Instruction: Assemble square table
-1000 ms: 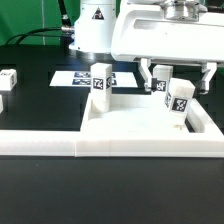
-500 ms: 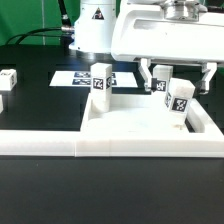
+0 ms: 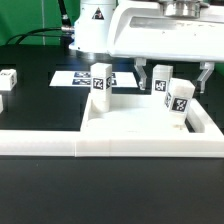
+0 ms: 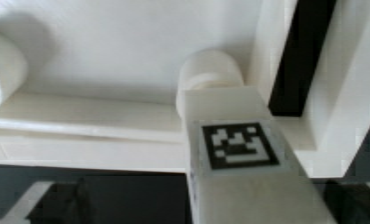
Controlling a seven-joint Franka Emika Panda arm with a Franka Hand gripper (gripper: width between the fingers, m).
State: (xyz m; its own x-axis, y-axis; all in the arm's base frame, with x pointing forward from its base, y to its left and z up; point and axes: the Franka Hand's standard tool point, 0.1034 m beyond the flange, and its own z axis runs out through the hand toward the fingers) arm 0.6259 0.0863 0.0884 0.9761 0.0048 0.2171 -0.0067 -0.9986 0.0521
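The square table's white slab (image 3: 130, 122) lies in the middle of the exterior view. One white tagged leg (image 3: 98, 80) stands upright at its far left corner. Two more tagged legs (image 3: 180, 98) (image 3: 160, 80) stand close together on its right side. My gripper (image 3: 173, 74) hangs just above these two, open, with its grey fingers (image 3: 141, 72) wide on either side and touching neither. In the wrist view a tagged leg (image 4: 239, 150) stands between the open jaws of my gripper (image 4: 200, 205), with the slab (image 4: 93, 70) behind it.
A long low white wall (image 3: 40, 143) runs along the front. The marker board (image 3: 72, 77) lies behind the slab. Two loose tagged legs (image 3: 8, 79) lie at the exterior view's far left. The robot base (image 3: 92, 25) stands at the back.
My gripper has shifted slightly above the right legs and its fingers stand as wide as before. The legs and the slab have not moved.
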